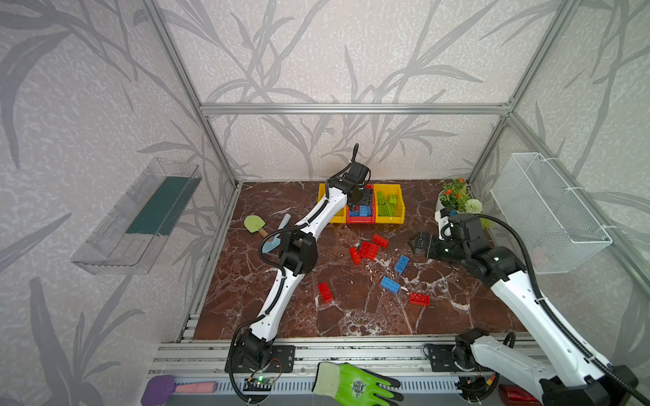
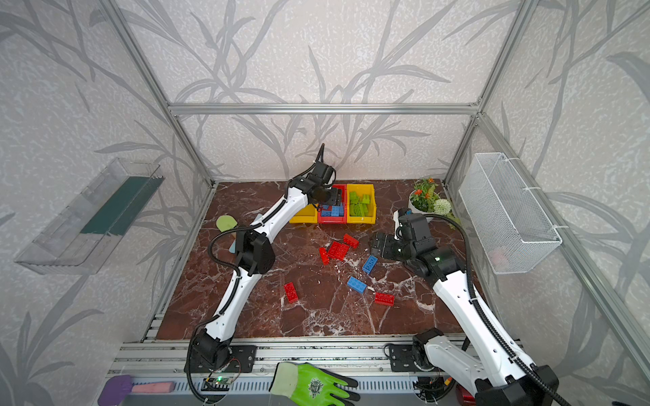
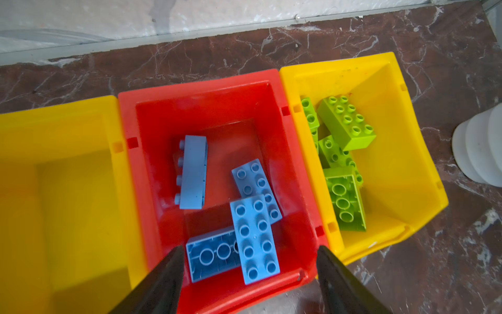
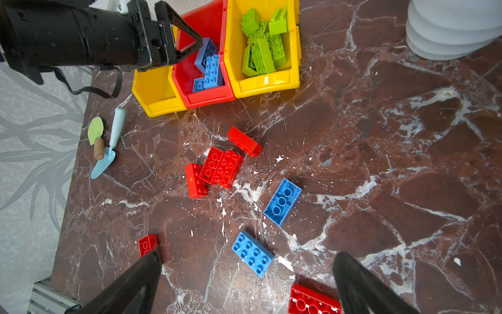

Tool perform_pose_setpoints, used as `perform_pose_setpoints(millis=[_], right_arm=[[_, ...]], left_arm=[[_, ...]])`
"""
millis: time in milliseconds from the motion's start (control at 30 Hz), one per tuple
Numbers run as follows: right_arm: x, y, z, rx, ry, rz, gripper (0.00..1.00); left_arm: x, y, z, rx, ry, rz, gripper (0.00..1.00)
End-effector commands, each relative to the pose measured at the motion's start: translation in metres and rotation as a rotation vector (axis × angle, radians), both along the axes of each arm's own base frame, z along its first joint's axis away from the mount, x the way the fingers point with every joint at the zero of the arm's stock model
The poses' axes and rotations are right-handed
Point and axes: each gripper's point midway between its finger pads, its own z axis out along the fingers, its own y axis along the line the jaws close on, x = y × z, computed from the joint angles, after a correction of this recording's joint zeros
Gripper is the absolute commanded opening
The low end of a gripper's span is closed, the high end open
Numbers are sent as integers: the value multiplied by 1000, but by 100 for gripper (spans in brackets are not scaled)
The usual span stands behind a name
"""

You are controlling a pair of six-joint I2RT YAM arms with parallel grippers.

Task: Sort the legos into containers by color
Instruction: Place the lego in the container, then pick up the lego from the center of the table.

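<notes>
Left gripper (image 3: 250,247) jaws apart, empty, over red bin (image 3: 206,98); right gripper (image 4: 247,252) wide, empty; left arm (image 1: 327,207) partly hides yellow bin (image 1: 338,218).

Left gripper (image 3: 250,248) hangs over the red bin (image 3: 198,87). 4 binned blue bricks (image 3: 255,239) cover about half of its floor, so there is still room to reach down.

The yellow bin (image 3: 54,117) beside it is bare inside, but my left arm (image 1: 329,207) crosses above it in a top view.

Right gripper (image 4: 247,254): the red cluster (image 4: 217,168) and 2 loose blue bricks (image 4: 282,202) lie scattered ahead. The marble table (image 4: 394,152) is bare out to the white pot (image 4: 448,27).

2 toy shovels (image 1: 254,223) crowd the left edge.
</notes>
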Motion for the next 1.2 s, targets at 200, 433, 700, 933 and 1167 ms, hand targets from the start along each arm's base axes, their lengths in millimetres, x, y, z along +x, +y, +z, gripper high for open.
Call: perform_pose_setpoints(millis=[200,433,700,933,1167], right_arm=[[-44,-20,-20,-4,40,-44,99],[-65,-33,-22,-26,32,-60,99],[-78,-43,-21,-45,29,-85,99],[-85,-45,-21,-42,25,-88,99],[-89,-49,-22,-55,24,-94,99]], left_arm=[[-90,-36,46,49,-38,-108,76],[-157,-55,24,4,36,-147,75],[-209,-82,-3,-22,85,-209,73],[-227,-116,-31,40,112,-297,72],[-240,-133,-59,90,148,-347,72]])
